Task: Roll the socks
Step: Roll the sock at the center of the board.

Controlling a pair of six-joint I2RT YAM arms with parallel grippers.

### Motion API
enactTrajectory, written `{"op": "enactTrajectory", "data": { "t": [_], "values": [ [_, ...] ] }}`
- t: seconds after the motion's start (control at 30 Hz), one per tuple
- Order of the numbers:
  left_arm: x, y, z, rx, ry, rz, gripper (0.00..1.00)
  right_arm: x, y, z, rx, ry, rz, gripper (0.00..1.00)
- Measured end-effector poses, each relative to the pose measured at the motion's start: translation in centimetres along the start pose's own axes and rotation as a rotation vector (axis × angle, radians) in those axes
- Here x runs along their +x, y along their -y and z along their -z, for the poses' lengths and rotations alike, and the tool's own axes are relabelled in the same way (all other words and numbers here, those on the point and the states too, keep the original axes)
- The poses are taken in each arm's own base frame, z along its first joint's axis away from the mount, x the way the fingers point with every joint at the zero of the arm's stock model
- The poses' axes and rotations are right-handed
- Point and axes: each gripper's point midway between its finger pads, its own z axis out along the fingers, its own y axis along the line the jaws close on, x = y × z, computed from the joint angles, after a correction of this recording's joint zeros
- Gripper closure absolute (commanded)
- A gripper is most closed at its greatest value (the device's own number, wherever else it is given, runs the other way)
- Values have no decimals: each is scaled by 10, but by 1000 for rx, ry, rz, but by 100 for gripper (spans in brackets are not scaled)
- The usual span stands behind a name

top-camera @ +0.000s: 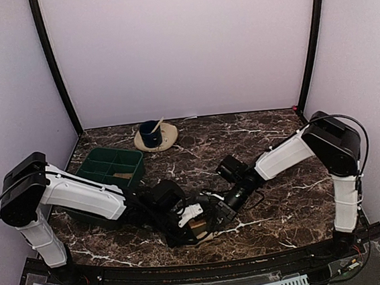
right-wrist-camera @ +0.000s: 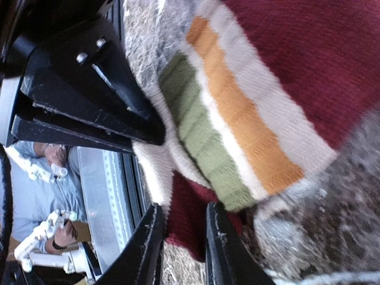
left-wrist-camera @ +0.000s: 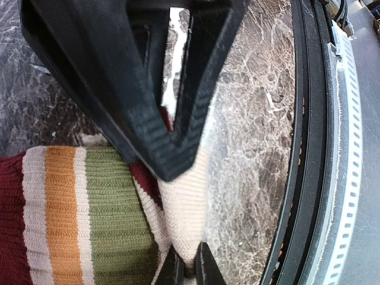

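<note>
Top view: left arm (top-camera: 87, 193) and right arm (top-camera: 282, 154) meet nose to nose at the near centre of the surface (top-camera: 283, 201). The socks (top-camera: 199, 228) sit under the two tool ends. Only a tan scrap shows, so the roll state is unreadable from here. The green tray (top-camera: 137, 157) is far-left of them, well apart. The plate (top-camera: 171, 139) with a blue cup (top-camera: 150, 133) is further back. Neither is in play.

Left wrist view: right fingers (left-wrist-camera: 148, 133) show as a V, tips against cream fabric (left-wrist-camera: 185, 208) at the edge of the striped sock (left-wrist-camera: 89, 208). Can't tell whether that cream piece is the plain sock or the striped one's own end. A maroon layer shows tucked under the V, so some fold-over exists. Left fingers (left-wrist-camera: 205, 274) poke in at the bottom, straddling the same cream tip. The near edge of the surface is close by.

Right wrist view: right fingers stand a little apart with maroon and cream fabric in the gap. The grip looks loose, not clamped. The striped body fans away from them, flat on the surface, unrolled.

Judgement: early in the roll, with one end gathered and most of the length flat. Left is the anchor. The next move calls for right to clear the fold, take the gathered end and turn it over the flat body while left holds. The two sets of fingers are nearly touching, so clearance is thin, and the loose knit could snag a tip.
</note>
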Motion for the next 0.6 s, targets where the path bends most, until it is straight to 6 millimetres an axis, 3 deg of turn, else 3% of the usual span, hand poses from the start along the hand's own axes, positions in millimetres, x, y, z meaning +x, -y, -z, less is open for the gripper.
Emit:
{"op": "enactTrajectory", "data": {
  "t": [0.6],
  "values": [
    [6,3,5,119,-24,140,100,-13,23,26,163,158,7,68]
  ]
}}
